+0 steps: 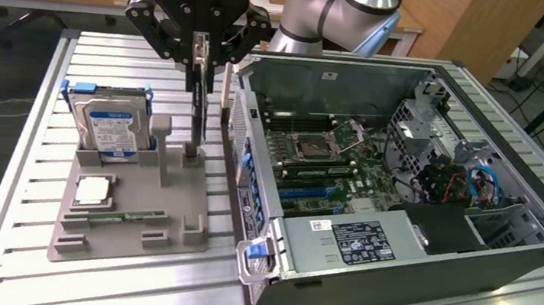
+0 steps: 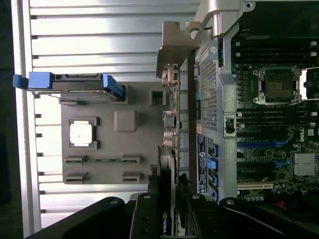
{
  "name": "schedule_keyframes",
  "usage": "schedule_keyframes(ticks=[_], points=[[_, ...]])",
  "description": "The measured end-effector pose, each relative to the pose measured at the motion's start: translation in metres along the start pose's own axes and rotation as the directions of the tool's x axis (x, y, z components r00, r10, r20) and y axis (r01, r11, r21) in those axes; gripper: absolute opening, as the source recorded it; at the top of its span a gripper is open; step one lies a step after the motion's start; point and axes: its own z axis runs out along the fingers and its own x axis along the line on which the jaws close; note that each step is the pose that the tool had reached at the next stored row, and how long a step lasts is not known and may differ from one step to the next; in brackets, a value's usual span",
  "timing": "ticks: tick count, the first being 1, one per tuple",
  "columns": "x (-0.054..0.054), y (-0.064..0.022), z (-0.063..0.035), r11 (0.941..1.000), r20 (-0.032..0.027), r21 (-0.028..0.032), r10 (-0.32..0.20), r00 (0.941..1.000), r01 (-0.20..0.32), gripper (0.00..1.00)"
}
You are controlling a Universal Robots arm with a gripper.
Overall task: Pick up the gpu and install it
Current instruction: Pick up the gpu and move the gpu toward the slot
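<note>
closest in, my hand [image 2: 168, 211] pinches the gpu [image 1: 199, 106] upright at the stand [image 1: 124, 239], pickup underway i judge; moving calls for clearing the case [image 1: 391, 281] wall.

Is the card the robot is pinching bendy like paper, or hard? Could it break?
Probably hard: the gpu hangs straight from the gripper without sagging. It is likely heavy for something so thin, given its metal bracket and black cooler. It may be fragile too, being a thin circuit board pinched along one edge.
</note>
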Motion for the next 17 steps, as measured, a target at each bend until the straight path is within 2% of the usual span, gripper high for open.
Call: schedule_keyframes(ticks=[9, 17], points=[[-0.0006, 0.0000, 0.0000, 1.0000, 0.0000, -0.0001, 0.000, 1.0000, 0.000, 0.26], [-0.0098, 0.0007, 0.0001, 1.0000, 0.0000, 0.0000, 0.000, 1.0000, 0.000, 0.26]])
